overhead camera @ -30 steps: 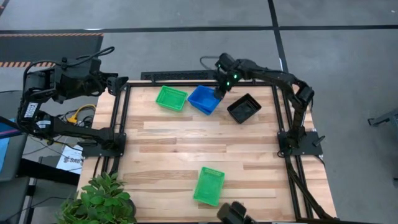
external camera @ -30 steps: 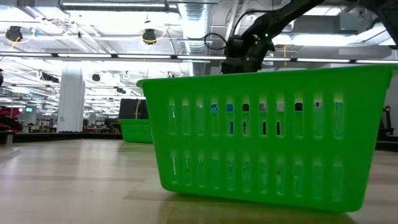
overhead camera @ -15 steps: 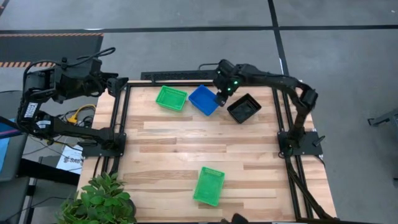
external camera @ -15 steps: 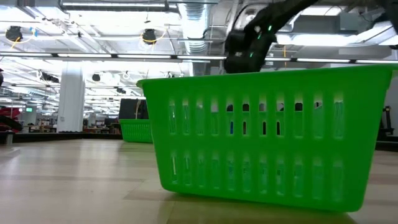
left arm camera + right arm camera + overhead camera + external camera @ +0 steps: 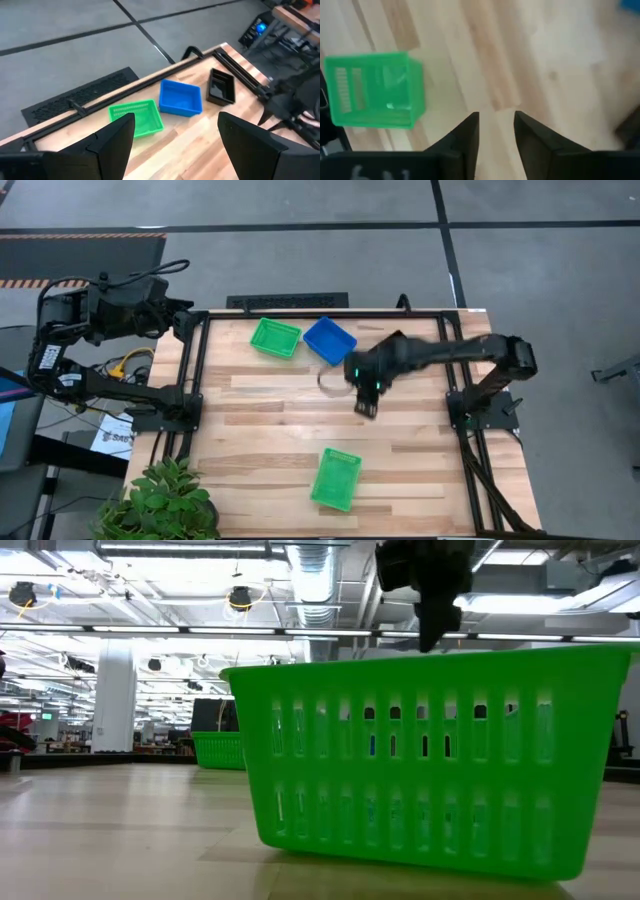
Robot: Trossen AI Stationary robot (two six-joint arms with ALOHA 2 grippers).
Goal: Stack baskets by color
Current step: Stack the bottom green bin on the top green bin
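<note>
Two green baskets stand on the wooden table, one at the far edge (image 5: 275, 337) and one near the front (image 5: 336, 478). The front one fills the low view (image 5: 420, 760). A blue basket (image 5: 330, 340) sits beside the far green one. A black basket (image 5: 221, 87) shows in the left wrist view; in the high view my right arm covers most of it. My right gripper (image 5: 365, 405) hangs open over bare wood at mid-table, pointing down, with nothing between its fingers (image 5: 496, 130). My left gripper (image 5: 175, 145) is open, raised beyond the table's far left corner.
A black metal frame (image 5: 195, 370) runs around the tabletop. A leafy plant (image 5: 165, 500) stands at the near left corner. Bare wood lies between the far baskets and the front green basket.
My right gripper has swung away from the blue basket at the far edge, toward the near edge, passing over the black basket to mid-table. The blue basket has shifted a little; the other baskets stay where they were.
</note>
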